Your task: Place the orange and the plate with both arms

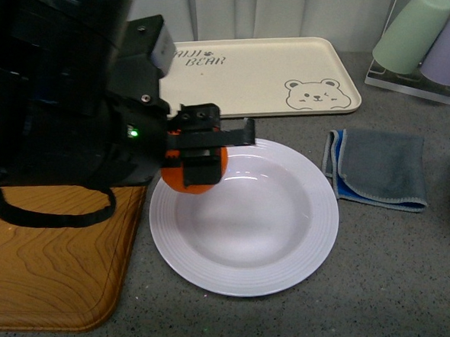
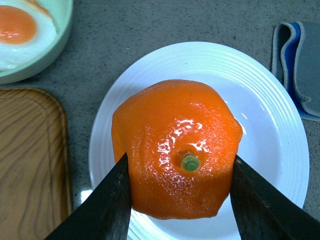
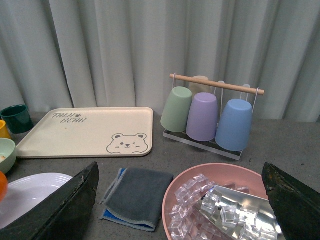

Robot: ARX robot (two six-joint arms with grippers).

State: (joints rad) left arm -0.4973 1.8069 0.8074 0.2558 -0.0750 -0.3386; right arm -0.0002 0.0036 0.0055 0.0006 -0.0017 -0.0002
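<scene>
Our left arm (image 1: pixel 52 95) is looming nearest, hanging over the plate's (image 1: pixel 247 282) far-left part, its claw (image 1: pixel 196 164) squeezing the orange (image 2: pixel 175 125) by its sides. We're judging the glossy round fruit slippery and the plate stiff, breakable, best rim-held. Our right claw (image 3: pixel 185 210) is gaping empty.

Orange (image 2: pixel 175 150): glossy peel, faintly dimpled, bright highlights.
Plate (image 1: pixel 247 278): white, smooth, shiny glaze; fine ridges on rim.
Countertop (image 1: pixel 400 280): grey, speckled, matt, stone-like.
Board (image 1: pixel 40 264): wood grain, satin sheen.
Cloth (image 1: pixel 381 166): soft grey fabric, blue stitched edge.
Bear tray (image 1: pixel 257 75): beige, matt, plastic-looking.
Cups (image 3: pixel 200 116): pastel, matt plastic.
</scene>
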